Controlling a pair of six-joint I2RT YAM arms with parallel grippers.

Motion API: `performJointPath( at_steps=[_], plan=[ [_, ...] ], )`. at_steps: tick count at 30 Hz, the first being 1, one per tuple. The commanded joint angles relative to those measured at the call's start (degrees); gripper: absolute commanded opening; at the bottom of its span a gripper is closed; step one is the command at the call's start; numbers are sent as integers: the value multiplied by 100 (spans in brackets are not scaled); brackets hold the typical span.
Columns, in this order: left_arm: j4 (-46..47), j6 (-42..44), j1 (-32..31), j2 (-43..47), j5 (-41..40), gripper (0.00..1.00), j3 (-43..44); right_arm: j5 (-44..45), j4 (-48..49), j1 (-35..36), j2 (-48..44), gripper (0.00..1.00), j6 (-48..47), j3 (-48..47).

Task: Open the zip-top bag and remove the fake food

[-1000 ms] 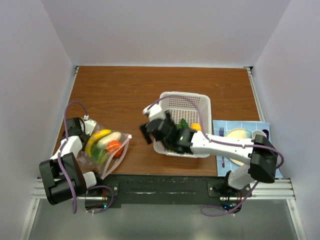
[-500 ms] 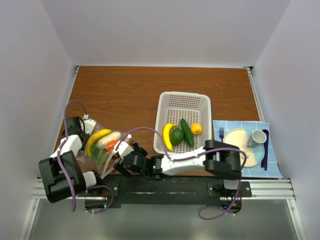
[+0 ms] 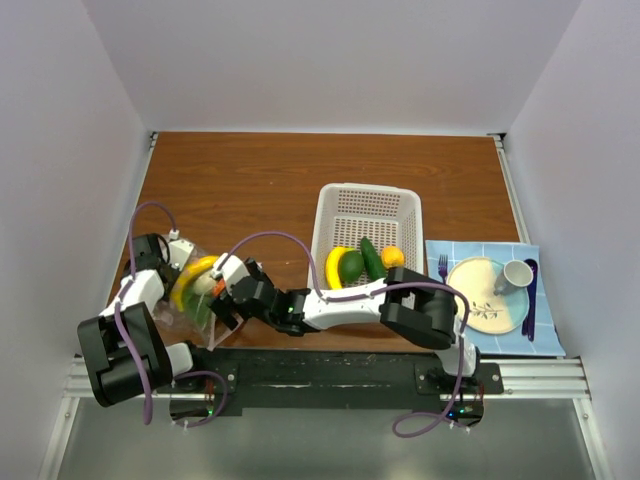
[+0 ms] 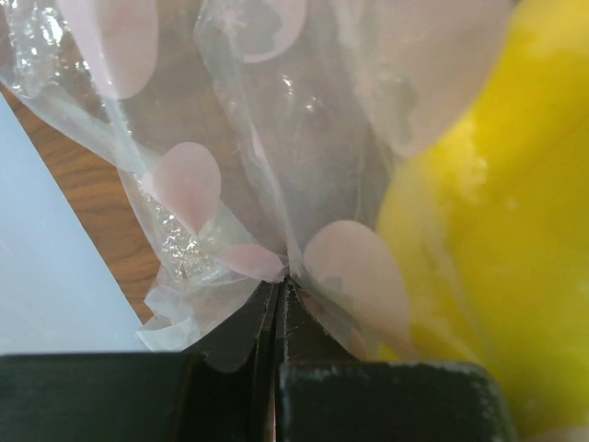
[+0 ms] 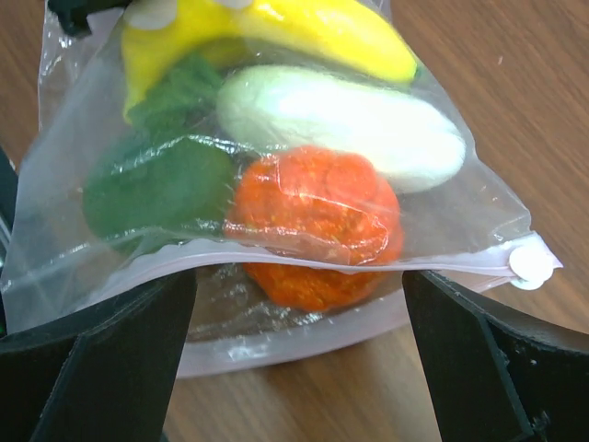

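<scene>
The zip-top bag (image 3: 200, 312) lies at the table's front left and holds fake food: a yellow piece (image 5: 276, 28), a white piece (image 5: 340, 124), an orange piece (image 5: 317, 221) and a green piece (image 5: 156, 184). Its mouth (image 5: 304, 262) gapes, with a white slider (image 5: 532, 265) at the right end. My left gripper (image 3: 175, 275) is shut on the bag's crinkled plastic (image 4: 281, 272), next to the yellow piece (image 4: 488, 230). My right gripper (image 3: 225, 300) is open at the bag's mouth, its fingers (image 5: 92, 368) either side of the orange piece, touching nothing I can see.
A white perforated basket (image 3: 370, 205) stands mid-table with a banana, an avocado, a cucumber and an orange piece in it. A blue placemat (image 3: 440, 250) at the right carries a floral plate (image 3: 480, 300), a cup (image 3: 517, 272) and cutlery. Walls close the left, right and back.
My right arm swung left from the basket, across the table's front, and its open gripper came up to the bag's mouth. The left gripper kept its hold.
</scene>
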State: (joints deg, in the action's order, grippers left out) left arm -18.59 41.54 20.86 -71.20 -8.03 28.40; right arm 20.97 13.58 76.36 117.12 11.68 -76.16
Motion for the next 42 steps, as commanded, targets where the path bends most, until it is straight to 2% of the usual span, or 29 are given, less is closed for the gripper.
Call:
performJointPath(
  at_steps=[1,11,22,24,26,27,30,33,38,41,42],
  plan=[
    [-373,117,-12,-61,434,3,-116,-408,346,-138,205,99,97,-259],
    [-593,293,-12,-43,645,4,-37,-840,347,-200,882,99,229,-891],
    [-734,636,-21,238,671,4,-204,-225,303,-156,1181,98,98,-1278],
    [-725,636,-21,247,628,3,-186,-243,303,-156,1138,92,97,-1217],
    [-664,610,-21,229,592,3,-177,-322,346,-148,980,71,150,-1095],
    [-620,584,-21,221,523,3,-195,-313,364,-147,892,52,168,-929],
    [-348,435,-21,80,269,0,-204,-278,320,-60,480,30,176,-499],
    [214,180,-12,-104,-170,0,-204,-111,303,107,-65,26,141,56],
    [470,12,-21,-368,-444,0,-107,-330,102,195,-962,24,264,899],
    [523,21,-12,-412,-506,0,-98,-94,-232,195,-1682,23,238,1242],
    [514,-5,-12,-412,-532,0,-107,255,-312,195,-2058,20,203,1322]
  ],
)
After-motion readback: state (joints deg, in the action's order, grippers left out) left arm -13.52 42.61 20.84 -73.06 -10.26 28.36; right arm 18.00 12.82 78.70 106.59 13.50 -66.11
